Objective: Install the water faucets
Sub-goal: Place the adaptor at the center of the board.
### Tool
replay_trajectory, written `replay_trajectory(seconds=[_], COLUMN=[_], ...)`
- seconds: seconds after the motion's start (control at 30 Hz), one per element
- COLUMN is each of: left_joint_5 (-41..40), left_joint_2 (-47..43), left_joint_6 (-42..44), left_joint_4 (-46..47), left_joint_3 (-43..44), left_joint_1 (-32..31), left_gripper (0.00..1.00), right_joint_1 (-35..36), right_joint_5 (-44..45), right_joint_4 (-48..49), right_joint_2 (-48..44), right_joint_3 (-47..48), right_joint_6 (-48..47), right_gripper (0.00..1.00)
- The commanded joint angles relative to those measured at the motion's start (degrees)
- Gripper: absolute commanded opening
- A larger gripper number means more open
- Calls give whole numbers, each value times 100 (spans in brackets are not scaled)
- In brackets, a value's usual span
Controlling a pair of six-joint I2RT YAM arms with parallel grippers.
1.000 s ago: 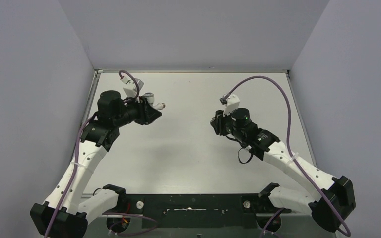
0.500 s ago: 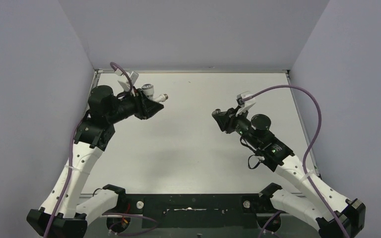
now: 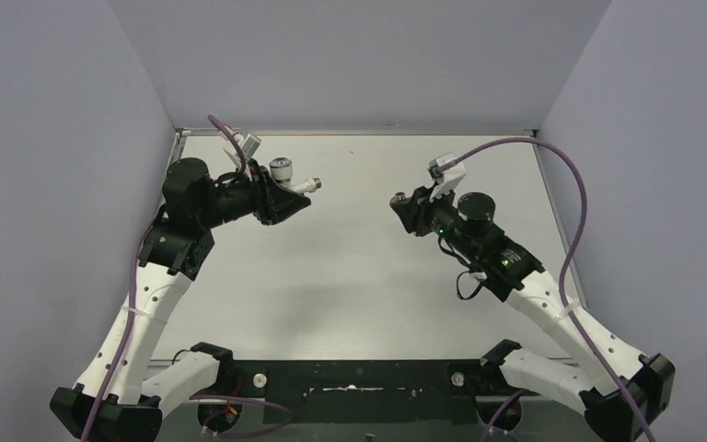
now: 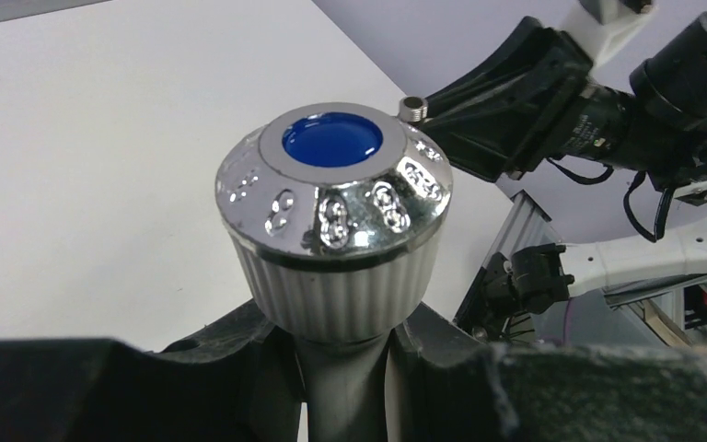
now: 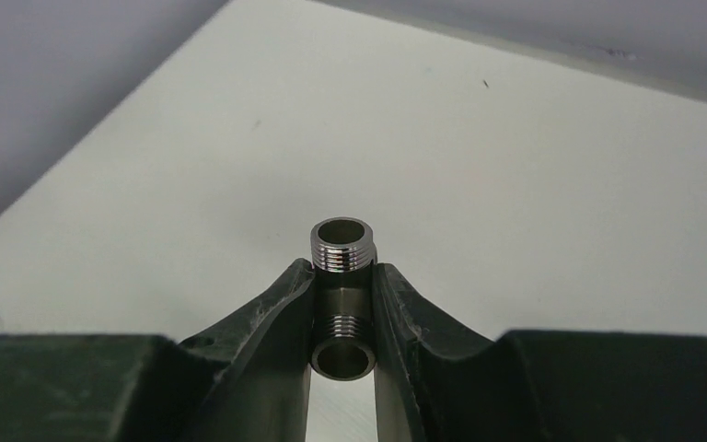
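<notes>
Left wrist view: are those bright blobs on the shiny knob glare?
Left wrist view: yes, reflected light spots ring the round chrome knob with a blue dot; the black fingers beneath look softer. Right wrist view: the small grey threaded metal fitting is crisp.

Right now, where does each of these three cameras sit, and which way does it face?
Top external: fixed above and behind the arms, looking down at the table; shows both arms, with left gripper and right gripper.
Left wrist: on the left arm, looking along its own fingers, shut on the faucet; the right arm shows beyond.
Right wrist: on the right arm, looking past its own fingers, shut on the threaded fitting, toward the table.
Shared: top and left wrist views both show the right gripper.
</notes>
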Motion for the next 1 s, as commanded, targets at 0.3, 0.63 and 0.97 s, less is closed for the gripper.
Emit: replay_trajectory(seconds=[0.3,0.63,0.97], left_joint_5=[-411,-479,-454], left_joint_2=[-373,-426,-400], left_joint_6=[485,559,551], left_joint_4=[-171,-234,-216], left_joint_3=[173,108,86], left_joint_1=[25,25,24], left_gripper=[0,0,0], right_joint_1=[637,1092,1136], right_joint_5=[1947,1606,1484], right_joint_4=[-2958,-2335,-2215], right_joint_2=[2563,3332,3540], right_joint_3=[817,471,302], right_joint_6=[710,1055,1033], right_gripper=[0,2,4])
